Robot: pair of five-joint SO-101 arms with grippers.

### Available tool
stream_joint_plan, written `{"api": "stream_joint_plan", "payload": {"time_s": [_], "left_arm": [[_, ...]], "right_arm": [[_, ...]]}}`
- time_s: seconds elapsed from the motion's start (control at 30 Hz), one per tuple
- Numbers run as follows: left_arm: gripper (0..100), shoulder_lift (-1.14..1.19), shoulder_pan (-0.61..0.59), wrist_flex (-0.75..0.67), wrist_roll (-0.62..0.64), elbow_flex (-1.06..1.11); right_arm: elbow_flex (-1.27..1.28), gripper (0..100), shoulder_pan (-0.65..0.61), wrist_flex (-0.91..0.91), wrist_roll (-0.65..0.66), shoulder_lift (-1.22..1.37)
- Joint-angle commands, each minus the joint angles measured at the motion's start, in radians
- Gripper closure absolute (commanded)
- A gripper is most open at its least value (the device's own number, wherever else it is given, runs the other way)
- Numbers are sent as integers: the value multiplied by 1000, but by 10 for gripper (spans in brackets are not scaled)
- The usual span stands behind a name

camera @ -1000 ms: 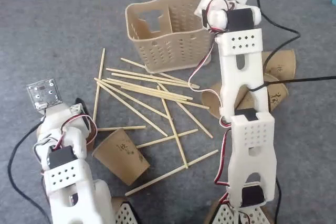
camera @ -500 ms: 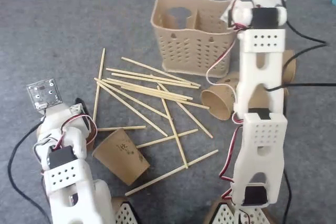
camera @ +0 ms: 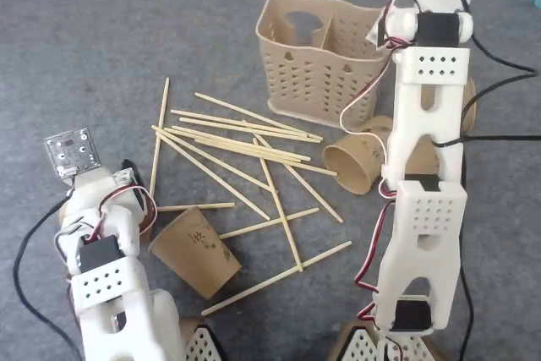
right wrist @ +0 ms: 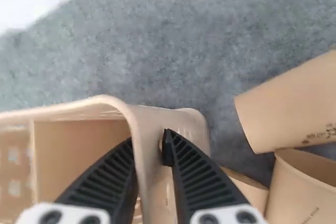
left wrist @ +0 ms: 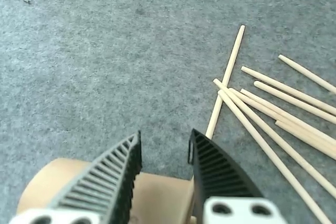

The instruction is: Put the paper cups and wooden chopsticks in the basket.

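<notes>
At the far side of the grey carpet (camera: pixel 84 57) is the beige perforated plastic basket (camera: pixel 313 82), divided in two compartments; the right gripper (right wrist: pixel 148 142) is closed narrowly on the wall at its corner, one black ribbed jaw inside the basket (right wrist: pixel 84 140) and one outside. Just beside the basket, near the right arm, a brown paper cup (camera: pixel 355 162) lies on its side; more paper cups (right wrist: pixel 286 106) lie close behind it. Before the basket, the thin wooden chopsticks (camera: pixel 237 137) are scattered and cross each other; a second paper cup (camera: pixel 199 251) lies on its side at the near end of them. Further to the left, the left gripper (left wrist: pixel 164 140) hangs with jaws moderately apart over a third paper cup (left wrist: pixel 157 203), holding nothing.
</notes>
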Motion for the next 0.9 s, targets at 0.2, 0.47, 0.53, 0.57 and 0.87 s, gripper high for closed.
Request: {"api": "stream_joint_plan", "payload": {"time_s": [0.2,0.47,0.53,0.57,0.87], "left_arm": [[862,-25,9,-17,-6,-7],[862,-25,9,-17,-6,-7],[862,-25,9,-17,-6,-7],[862,-25,9,-17,-6,-7],[862,-25,9,-17,-6,-7]], "right_arm": [[-31,991,-59,77,110,51],[-31,988,-114,99,212,53],[-29,958,-96,94,213,53],[-29,923,-88,94,213,53],[-104,819,-56,107,204,-2]]}}
